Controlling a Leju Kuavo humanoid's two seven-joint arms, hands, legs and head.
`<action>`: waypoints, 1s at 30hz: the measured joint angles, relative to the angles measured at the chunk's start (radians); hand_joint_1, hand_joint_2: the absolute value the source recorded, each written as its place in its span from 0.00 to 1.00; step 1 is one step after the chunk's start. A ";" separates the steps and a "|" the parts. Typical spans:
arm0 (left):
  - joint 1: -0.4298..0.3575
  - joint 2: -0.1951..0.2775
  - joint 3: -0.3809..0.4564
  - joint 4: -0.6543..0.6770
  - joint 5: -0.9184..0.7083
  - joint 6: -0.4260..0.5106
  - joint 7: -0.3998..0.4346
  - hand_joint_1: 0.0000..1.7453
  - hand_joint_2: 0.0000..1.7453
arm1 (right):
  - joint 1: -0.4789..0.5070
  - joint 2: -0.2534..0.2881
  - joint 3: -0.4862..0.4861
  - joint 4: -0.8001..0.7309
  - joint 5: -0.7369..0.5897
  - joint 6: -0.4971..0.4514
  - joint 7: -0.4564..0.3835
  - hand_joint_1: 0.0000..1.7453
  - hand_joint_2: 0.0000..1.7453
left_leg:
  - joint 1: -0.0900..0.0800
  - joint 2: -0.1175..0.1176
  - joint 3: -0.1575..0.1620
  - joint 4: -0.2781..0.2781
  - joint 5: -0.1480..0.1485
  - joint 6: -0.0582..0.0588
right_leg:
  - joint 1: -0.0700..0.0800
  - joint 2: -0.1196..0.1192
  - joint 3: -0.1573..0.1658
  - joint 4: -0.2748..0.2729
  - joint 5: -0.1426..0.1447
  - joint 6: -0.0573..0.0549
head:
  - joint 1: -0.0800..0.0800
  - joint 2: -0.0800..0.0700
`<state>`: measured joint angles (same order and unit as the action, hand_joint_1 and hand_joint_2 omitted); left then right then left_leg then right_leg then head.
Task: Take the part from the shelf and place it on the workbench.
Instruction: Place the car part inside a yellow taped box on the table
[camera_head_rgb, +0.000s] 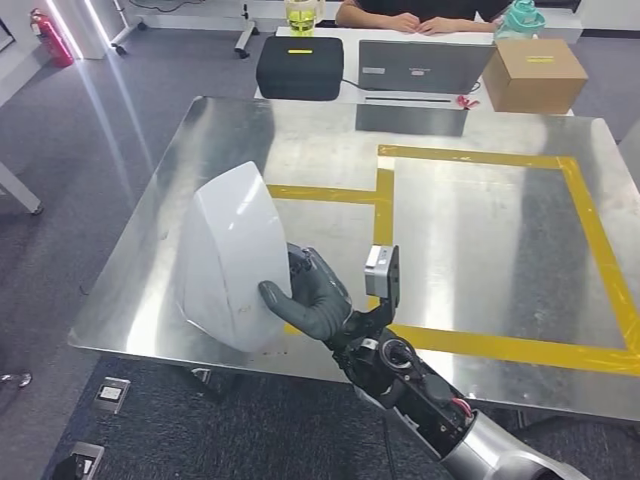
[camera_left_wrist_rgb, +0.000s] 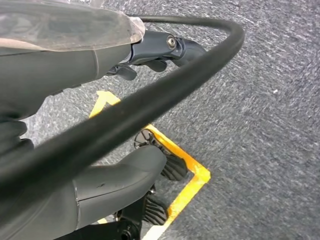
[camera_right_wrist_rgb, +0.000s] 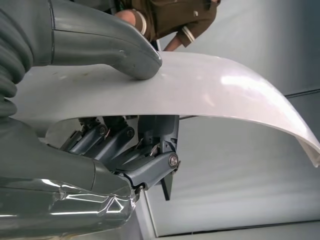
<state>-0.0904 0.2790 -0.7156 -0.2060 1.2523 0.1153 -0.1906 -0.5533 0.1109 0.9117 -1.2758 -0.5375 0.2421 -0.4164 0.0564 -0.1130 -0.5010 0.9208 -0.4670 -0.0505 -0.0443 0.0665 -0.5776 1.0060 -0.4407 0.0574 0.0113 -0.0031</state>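
Note:
A white curved shell part (camera_head_rgb: 226, 255) hangs over the front left area of the steel workbench (camera_head_rgb: 483, 250). My right hand (camera_head_rgb: 313, 297) grips its right edge, thumb on the outer face and fingers behind it. In the right wrist view the thumb (camera_right_wrist_rgb: 113, 47) presses on the part (camera_right_wrist_rgb: 211, 90) while the darker fingers (camera_right_wrist_rgb: 151, 155) clamp it from underneath. Whether the part touches the workbench I cannot tell. My left hand (camera_left_wrist_rgb: 113, 120) hangs over grey carpet, its fingers (camera_left_wrist_rgb: 162, 50) loosely curved with nothing in them.
Yellow tape (camera_head_rgb: 483, 345) marks a rectangle on the bench's right half. Beyond the bench a table holds a black case (camera_head_rgb: 300, 67), a laptop (camera_head_rgb: 423, 65) and a cardboard box (camera_head_rgb: 534, 75); a person (camera_head_rgb: 415, 15) sits behind it. A black cable (camera_left_wrist_rgb: 158, 95) crosses the left wrist view.

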 joint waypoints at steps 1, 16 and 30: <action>-0.001 0.001 0.000 0.000 -0.001 0.000 0.000 0.00 1.00 | 0.000 -0.001 0.000 -0.001 0.000 -0.001 0.000 0.97 1.00 | 0.001 -0.007 -0.007 0.006 -0.002 -0.006 | 0.000 0.013 0.011 -0.018 -0.005 -0.004 | 0.000 0.000; -0.007 -0.003 -0.003 0.000 -0.005 0.002 0.002 0.00 1.00 | 0.006 -0.001 -0.011 -0.015 0.018 -0.003 0.003 0.97 1.00 | -0.047 0.181 -0.107 0.069 0.050 0.025 | 0.044 -0.153 0.065 -0.027 -0.059 -0.054 | -0.068 0.000; -0.006 -0.005 -0.004 0.000 0.004 0.009 0.007 0.00 1.00 | 0.015 -0.013 -0.022 -0.029 0.086 -0.074 0.017 0.97 1.00 | -0.047 0.031 -0.070 0.049 0.030 0.050 | 0.039 -0.018 0.003 0.044 -0.037 -0.048 | -0.012 0.000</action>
<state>-0.0964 0.2735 -0.7198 -0.2060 1.2561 0.1244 -0.1835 -0.5381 0.0977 0.8902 -1.3051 -0.4516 0.1686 -0.3999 0.0096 -0.0823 -0.5714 0.9701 -0.4374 -0.0003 -0.0053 0.0483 -0.5742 1.0505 -0.4777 0.0097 -0.0008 -0.0031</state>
